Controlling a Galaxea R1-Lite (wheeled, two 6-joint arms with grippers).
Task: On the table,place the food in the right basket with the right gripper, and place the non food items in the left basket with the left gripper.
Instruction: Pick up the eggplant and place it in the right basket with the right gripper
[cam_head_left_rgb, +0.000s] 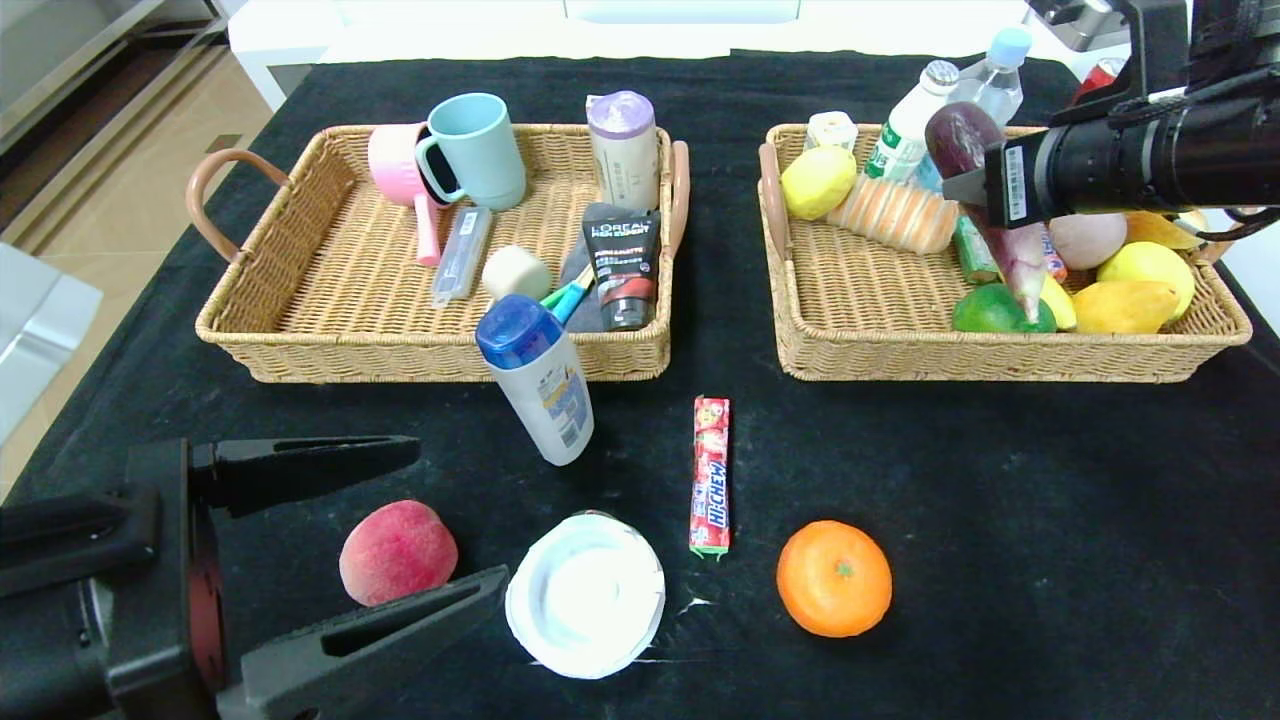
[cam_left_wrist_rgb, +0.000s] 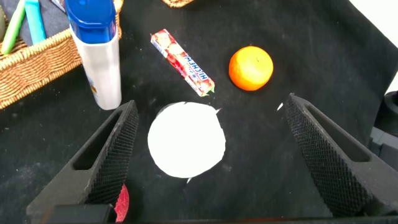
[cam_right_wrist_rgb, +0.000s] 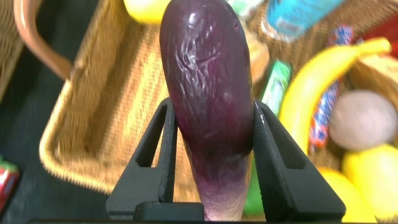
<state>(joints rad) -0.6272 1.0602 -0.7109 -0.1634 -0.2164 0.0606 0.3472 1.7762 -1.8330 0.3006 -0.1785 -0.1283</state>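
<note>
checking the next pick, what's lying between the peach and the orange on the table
In the head view, the white dish and the Hi-Chew stick lie between the peach and the orange. One of the left gripper's open fingers also reaches in beside the peach.

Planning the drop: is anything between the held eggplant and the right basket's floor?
Yes. The right gripper holds the eggplant over the right basket, directly above a lime and other fruit; bare wicker lies nearer the handle.

Both grippers are matte black with long tapered fingers (cam_left_wrist_rgb: 118, 149) faced in fine ribbed texture. The right arm's cylindrical black wrist (cam_head_left_rgb: 1130, 165) carries a white barcode label, with black cables at its 1 o'clock.
</note>
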